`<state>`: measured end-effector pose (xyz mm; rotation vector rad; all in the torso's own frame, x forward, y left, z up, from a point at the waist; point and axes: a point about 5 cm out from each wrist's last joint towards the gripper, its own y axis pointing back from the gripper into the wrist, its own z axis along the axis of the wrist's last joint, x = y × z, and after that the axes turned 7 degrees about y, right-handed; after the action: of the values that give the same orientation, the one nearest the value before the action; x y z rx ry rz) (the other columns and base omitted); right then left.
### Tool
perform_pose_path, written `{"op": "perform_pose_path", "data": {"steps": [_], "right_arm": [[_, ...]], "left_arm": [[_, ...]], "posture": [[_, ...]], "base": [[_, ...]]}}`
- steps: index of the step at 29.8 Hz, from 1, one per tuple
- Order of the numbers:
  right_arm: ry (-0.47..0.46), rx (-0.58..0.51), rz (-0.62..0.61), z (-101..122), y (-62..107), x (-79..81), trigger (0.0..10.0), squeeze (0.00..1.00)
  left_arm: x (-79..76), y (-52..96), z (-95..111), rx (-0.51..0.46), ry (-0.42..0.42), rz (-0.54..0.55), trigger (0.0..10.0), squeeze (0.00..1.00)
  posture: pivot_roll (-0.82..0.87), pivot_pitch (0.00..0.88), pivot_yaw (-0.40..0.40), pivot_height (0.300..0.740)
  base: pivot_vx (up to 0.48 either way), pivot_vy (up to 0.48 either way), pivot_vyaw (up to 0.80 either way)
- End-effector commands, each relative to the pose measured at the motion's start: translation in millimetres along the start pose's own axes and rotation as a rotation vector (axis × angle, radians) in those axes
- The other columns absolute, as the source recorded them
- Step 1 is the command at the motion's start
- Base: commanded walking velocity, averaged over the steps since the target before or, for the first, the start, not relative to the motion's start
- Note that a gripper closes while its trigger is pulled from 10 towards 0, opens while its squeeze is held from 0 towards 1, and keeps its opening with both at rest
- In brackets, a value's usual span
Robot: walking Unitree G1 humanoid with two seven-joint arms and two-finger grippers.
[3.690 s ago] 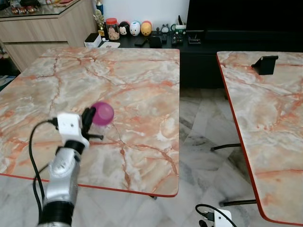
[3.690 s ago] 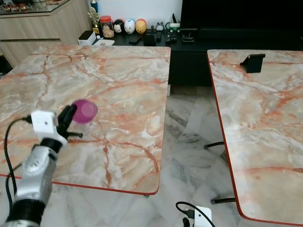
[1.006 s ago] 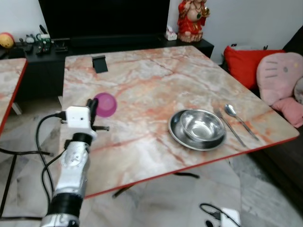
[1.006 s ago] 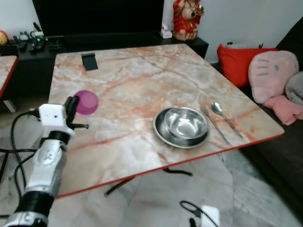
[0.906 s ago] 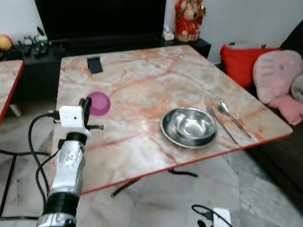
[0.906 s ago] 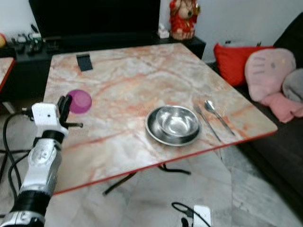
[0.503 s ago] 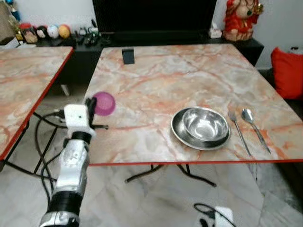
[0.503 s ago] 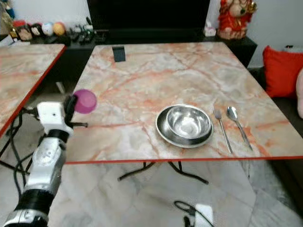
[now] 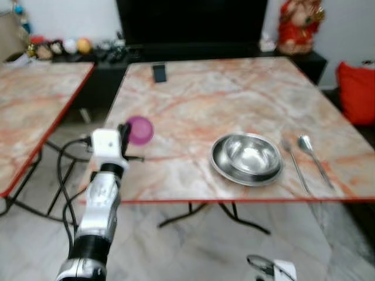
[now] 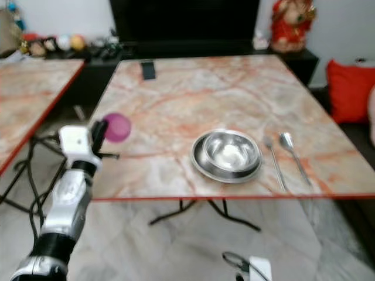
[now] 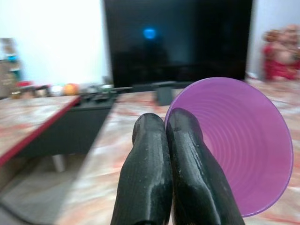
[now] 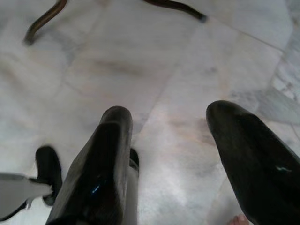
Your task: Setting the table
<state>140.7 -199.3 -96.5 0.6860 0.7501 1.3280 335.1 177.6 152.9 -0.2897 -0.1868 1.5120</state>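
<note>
Marble, veined orange and edged in red, makes up the table [image 9: 234, 93] that fills the middle of the head views; a second table [image 9: 35, 99] of the same stone stands to its left, with a gap of pale floor [image 9: 193, 252] between and below them. Behind both runs a low black cabinet [image 9: 193, 50] under a dark screen [image 9: 190, 20], with small figures [image 9: 58, 47] at its left end and a red statue [image 9: 299, 26] at its right. A red cushion [image 9: 357, 93] sits at the far right.

The left arm [image 9: 99, 216] reaches up from below at the table's near left corner. The left gripper [image 9: 125, 136] has its two black fingers [image 11: 187, 173] pressed together on the rim of a purple cup [image 9: 140, 130], which it holds on its side in the air over the table's left edge, mouth facing the wrist camera.

A steel plate [image 9: 220, 165] lies near the front edge, right of centre, with a steel bowl [image 9: 253, 155] in it. Just right of it lie a fork [image 9: 295, 164] and a spoon [image 9: 313, 153], side by side. A small black stand [image 9: 159, 72] sits near the far left corner.

The right gripper [image 12: 173, 154] hangs low over the floor, fingers spread apart, gripping nothing.
</note>
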Motion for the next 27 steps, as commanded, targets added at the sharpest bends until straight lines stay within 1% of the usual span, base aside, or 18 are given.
{"op": "perform_pose_path", "data": {"steps": [1, 3, 9, 13, 14, 17, 19, 21, 25, 26, 27], "right_arm": [[-0.029, -0.010, 0.021, 7.3, -2.6, 7.2, 10.0, 0.00], [-0.036, -0.010, 0.016, 8.1, -2.9, 7.1, 10.0, 0.00], [0.005, -0.012, 0.018, 10.6, -3.6, 6.1, 10.0, 0.00], [0.025, -0.016, 0.023, 9.5, -3.1, 6.4, 10.0, 0.00], [0.014, -0.011, 0.024, 8.2, -2.9, 6.5, 10.0, 0.00], [-0.031, -0.004, 0.016, 6.4, -2.5, 5.2, 10.0, 0.00], [-0.021, -0.004, 0.017, 6.0, -2.3, 4.6, 10.0, 0.00], [-0.012, -0.003, 0.016, 4.9, -1.9, 3.2, 10.0, 0.00], [-0.014, 0.003, 0.014, 4.0, -1.7, 2.1, 10.0, 0.00], [-0.023, -0.001, 0.013, 4.6, -1.8, 2.2, 10.0, 0.00], [-0.023, -0.003, 0.013, 5.1, -2.0, 2.4, 10.0, 0.00]], "left_arm": [[11.3, 0.7, 0.3, 0.004, -0.019, 0.038, 10.0, 0.00], [12.1, 0.5, 0.4, 0.005, -0.017, 0.043, 10.0, 0.00], [12.1, -0.1, -0.5, 0.008, -0.018, 0.047, 10.0, 0.00], [11.6, 0.4, -1.6, 0.009, -0.015, 0.047, 10.0, 0.00], [11.6, 0.6, -2.1, 0.011, -0.015, 0.048, 10.0, 0.00], [11.6, 1.0, -2.5, 0.011, -0.015, 0.049, 10.0, 0.00], [12.5, 1.1, -2.9, 0.013, -0.017, 0.050, 10.0, 0.00], [16.8, -0.1, -2.4, 0.017, -0.024, 0.054, 10.0, 0.00], [18.6, -1.8, -2.6, 0.034, -0.028, 0.037, 10.0, 0.00], [18.6, -3.5, -3.3, 0.054, -0.027, -0.002, 10.0, 0.00], [19.3, -4.2, -4.0, 0.068, -0.030, -0.015, 10.0, 0.00]], "posture": [[-0.01, 0.000, -0.015, 0.731], [-0.01, 0.000, -0.015, 0.731], [-0.02, 0.000, -0.016, 0.731], [-0.02, 0.000, -0.017, 0.731], [-0.02, 0.000, -0.019, 0.731], [-0.02, 0.000, -0.021, 0.731], [-0.02, 0.000, -0.022, 0.731], [-0.02, 0.000, -0.023, 0.731], [-0.02, 0.000, -0.025, 0.731], [-0.02, 0.000, -0.028, 0.731], [-0.02, 0.000, -0.029, 0.731]], "base": [[0.000, -0.469, 0.00], [0.000, -0.469, 0.00], [0.000, -0.463, 0.00], [0.000, -0.420, 0.65], [0.000, -0.368, 0.62], [0.000, -0.369, 0.00], [0.000, -0.338, 0.00], [0.000, 0.000, 0.00], [0.000, 0.000, 0.00], [0.000, 0.000, 0.00], [0.000, 0.000, 0.00]]}}
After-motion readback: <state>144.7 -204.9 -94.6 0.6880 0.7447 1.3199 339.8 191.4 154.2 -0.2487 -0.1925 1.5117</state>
